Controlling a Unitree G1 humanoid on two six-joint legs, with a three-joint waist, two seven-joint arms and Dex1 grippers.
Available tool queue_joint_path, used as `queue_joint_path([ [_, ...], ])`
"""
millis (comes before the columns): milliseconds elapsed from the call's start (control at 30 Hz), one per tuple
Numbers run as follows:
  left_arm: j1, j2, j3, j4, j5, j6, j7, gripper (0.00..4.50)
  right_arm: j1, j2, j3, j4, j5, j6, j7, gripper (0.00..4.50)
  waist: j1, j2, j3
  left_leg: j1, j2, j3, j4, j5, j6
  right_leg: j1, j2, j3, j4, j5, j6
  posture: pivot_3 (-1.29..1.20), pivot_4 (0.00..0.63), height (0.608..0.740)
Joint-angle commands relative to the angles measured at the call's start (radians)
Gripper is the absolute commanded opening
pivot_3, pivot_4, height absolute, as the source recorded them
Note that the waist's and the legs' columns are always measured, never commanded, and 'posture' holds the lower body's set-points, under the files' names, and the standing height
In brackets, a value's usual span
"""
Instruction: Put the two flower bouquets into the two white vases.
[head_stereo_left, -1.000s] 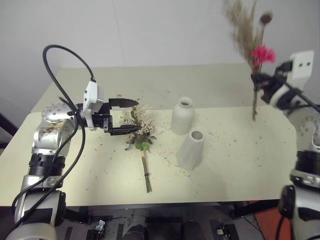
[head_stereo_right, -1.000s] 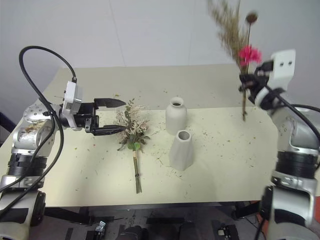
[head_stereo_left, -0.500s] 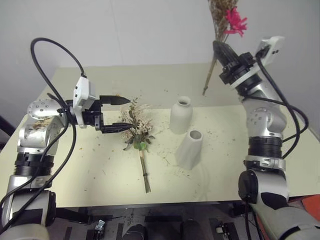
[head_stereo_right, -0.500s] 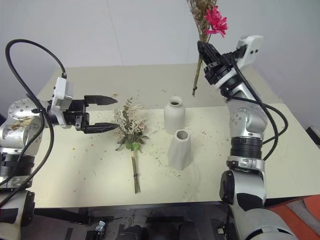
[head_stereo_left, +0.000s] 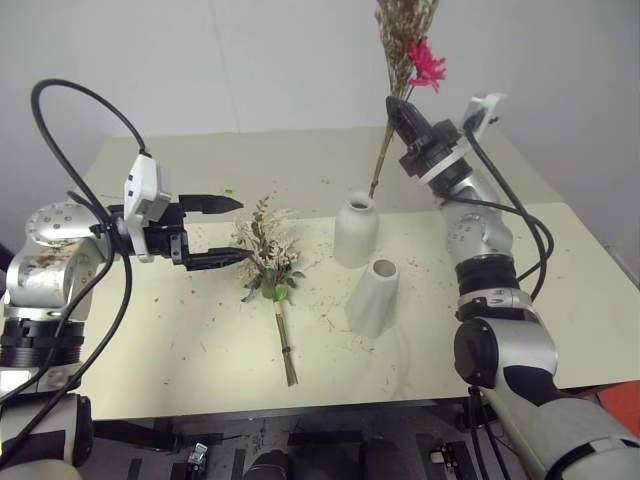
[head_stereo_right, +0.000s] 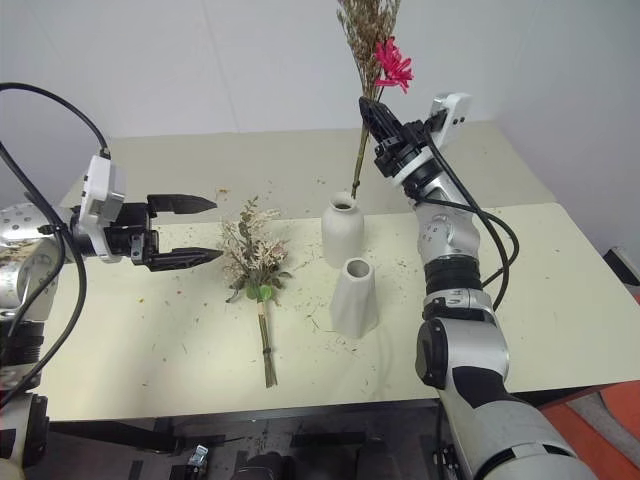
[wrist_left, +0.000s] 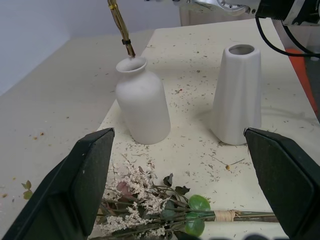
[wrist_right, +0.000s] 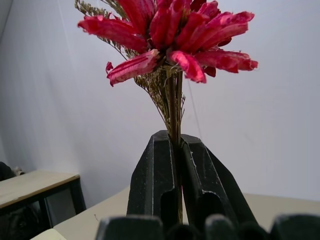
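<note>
the right gripper (wrist_right: 176, 150) is clamping its two black fingers (wrist_right: 152, 175) tight on the stems of the slim bouquet (head_stereo_left: 405, 60), the stems running up through the narrow slit between the pads and the magenta daisy (wrist_right: 170, 30) spreading directly above the fingertips, with beige dried grasses rising behind it. below the fingers the stems are slanting down toward the bottle-shaped vase (head_stereo_left: 356, 230), their bound lower ends hanging right at its flared mouth in the left wrist view, though whether the tips are already inside the neck cannot be told. the gripper itself is sitting raised above the table, behind and to the right of that vase, pointing upward. the left gripper (head_stereo_left: 235, 230) is standing wide open and gripping nothing, its fingers (head_stereo_left: 212, 203) pointing level toward the right, one above the other. the fuller bouquet (head_stereo_left: 268, 262) is lying flat on the table (head_stereo_left: 150, 340) just beyond those fingertips, its cream and pink head nearest the gripper's reach and its tied stems trailing toward the near edge of the table; in the left wrist view the blossoms and green leaves are lying between and below the two spread fingers without touching either. the cone-shaped vase (head_stereo_left: 374, 297) is standing upright just beside the bottle-shaped one, nearer the front edge, and is holding nothing. bits of dried plant litter are lying scattered over the tabletop around the vases and the lying bouquet.
</note>
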Motion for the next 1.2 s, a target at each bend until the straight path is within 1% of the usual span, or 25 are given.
queue_joint_path([
  [33,0.009,0.033,0.051,-0.036,-0.03,0.021,0.008,4.5,-0.046,-0.003,-0.012,0.053,-0.005,-0.049,0.015,0.3,0.0,0.0,0.0,0.0,0.0,0.0,0.0,0.0,0.0,0.0,0.0,0.0,0.0,0.0,0.0,0.0,0.15,0.74],
  [200,0.043,0.042,0.072,-0.059,-0.04,0.033,0.023,4.5,-0.073,0.0,-0.027,0.092,0.003,-0.061,0.027,0.3,0.0,0.0,0.0,0.001,0.0,0.0,-0.001,0.0,0.0,0.0,0.0,0.001,0.0,0.0,0.0,0.0,0.15,0.74],
  [400,0.096,0.038,0.087,-0.101,-0.053,0.043,0.049,4.5,-0.052,0.027,-0.018,0.076,0.004,-0.05,0.04,0.3,0.0,0.0,0.0,0.002,0.0,-0.001,-0.001,0.0,0.0,0.0,0.0,0.002,0.0,0.0,0.0,0.0,0.15,0.74],
  [733,0.114,0.04,0.092,-0.12,-0.061,0.051,0.067,4.5,-0.013,0.066,-0.002,0.01,0.006,-0.037,0.058,0.3,0.001,0.0,0.0,0.003,0.0,-0.002,-0.003,0.0,0.0,-0.001,0.0,0.005,0.001,0.0,0.0,0.0,0.15,0.74],
  [1200,0.119,0.035,0.092,-0.12,-0.054,0.05,0.073,4.5,0.065,0.061,0.013,0.057,-0.045,-0.117,0.088,0.3,0.001,0.0,0.0,0.003,0.0,-0.002,-0.004,0.0,-0.001,-0.001,0.001,0.006,0.001,0.0,0.0,0.0,0.15,0.74],
])
